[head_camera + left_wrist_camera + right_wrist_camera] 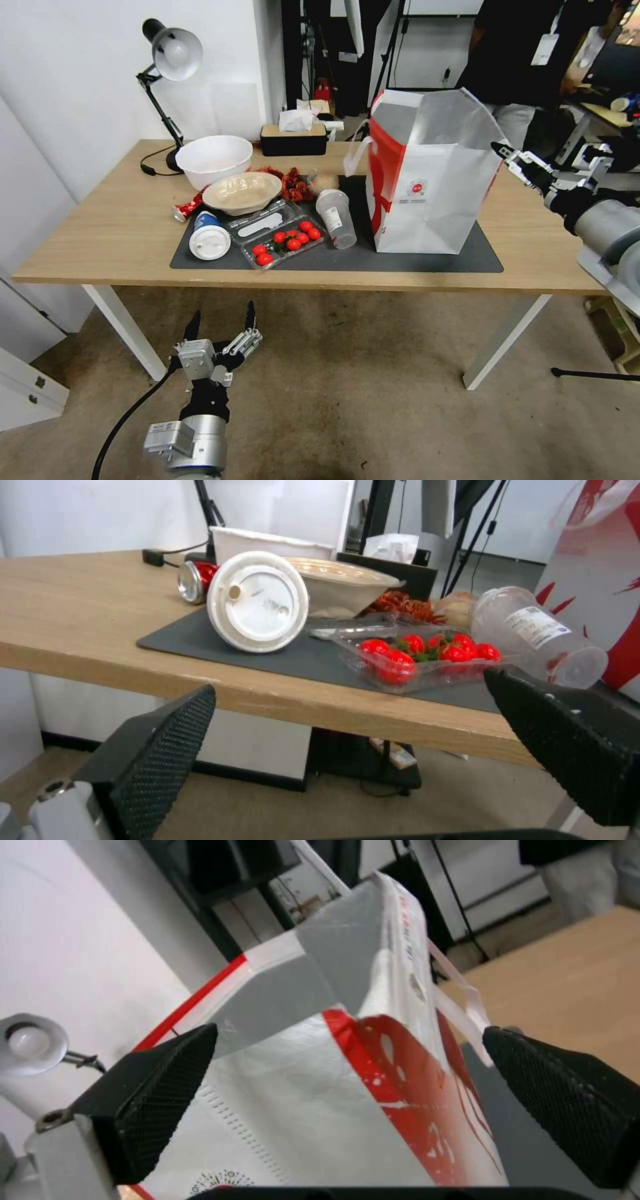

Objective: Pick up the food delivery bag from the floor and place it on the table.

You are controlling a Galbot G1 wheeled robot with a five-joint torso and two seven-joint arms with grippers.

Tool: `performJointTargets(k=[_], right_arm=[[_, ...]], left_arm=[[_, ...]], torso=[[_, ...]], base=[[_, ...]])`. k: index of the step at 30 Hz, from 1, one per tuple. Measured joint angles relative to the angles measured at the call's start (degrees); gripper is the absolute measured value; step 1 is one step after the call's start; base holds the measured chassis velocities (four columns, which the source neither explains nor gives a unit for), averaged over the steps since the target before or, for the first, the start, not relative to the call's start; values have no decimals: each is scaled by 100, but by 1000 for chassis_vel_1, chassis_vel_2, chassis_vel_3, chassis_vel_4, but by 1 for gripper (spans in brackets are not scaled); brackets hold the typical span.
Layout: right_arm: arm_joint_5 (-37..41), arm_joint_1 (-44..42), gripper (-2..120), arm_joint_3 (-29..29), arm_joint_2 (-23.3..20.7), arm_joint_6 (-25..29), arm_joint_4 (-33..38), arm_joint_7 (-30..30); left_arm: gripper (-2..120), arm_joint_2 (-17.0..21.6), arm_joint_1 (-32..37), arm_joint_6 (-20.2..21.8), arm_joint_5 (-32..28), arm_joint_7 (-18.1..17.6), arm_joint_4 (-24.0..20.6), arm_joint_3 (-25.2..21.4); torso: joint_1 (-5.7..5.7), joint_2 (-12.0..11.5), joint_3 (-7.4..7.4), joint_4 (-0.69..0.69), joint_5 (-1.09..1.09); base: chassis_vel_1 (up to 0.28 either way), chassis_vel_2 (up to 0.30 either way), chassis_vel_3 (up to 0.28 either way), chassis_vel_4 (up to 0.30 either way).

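The food delivery bag [427, 180], white and red with a silver lining, stands upright on the dark grey mat [480, 257] of the table [100, 220]. My right gripper [517, 163] hovers open just beside the bag's upper right edge. In the right wrist view the bag [320, 1100] and its white strap sit between the spread fingers of that gripper [348, 1035], apart from both. My left gripper [223, 313] hangs open and empty over the floor [347, 400], below the table's front edge. In the left wrist view this gripper [350, 685] faces the table edge.
On the mat's left half lie a lidded paper cup [209, 241], a tray of tomatoes [287, 241], a tipped clear cup [337, 219] and two bowls [213, 160]. A desk lamp [167, 60] and tissue box [293, 137] stand behind. A white cabinet [27, 387] is at the left.
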Motion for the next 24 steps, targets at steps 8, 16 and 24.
performJointTargets(k=[8,16,24], right_arm=[[-868,-344,100,36,60,407,88,-515],[-1878,-444,100,-148,142,994,132,-828],[-2989,-729,100,-251,272,1587,256,-953]], left_arm=[[100,-3,-12,-2,1,-4,-12,-1],[100,8,-19,-3,-2,-23,-16,-9],[100,12,-23,2,-11,-108,-50,-10]], torso=[[0,0,0,0,0],[0,0,0,0,0],[0,0,0,0,0]], base=[[0,0,0,0],[0,0,0,0],[0,0,0,0]])
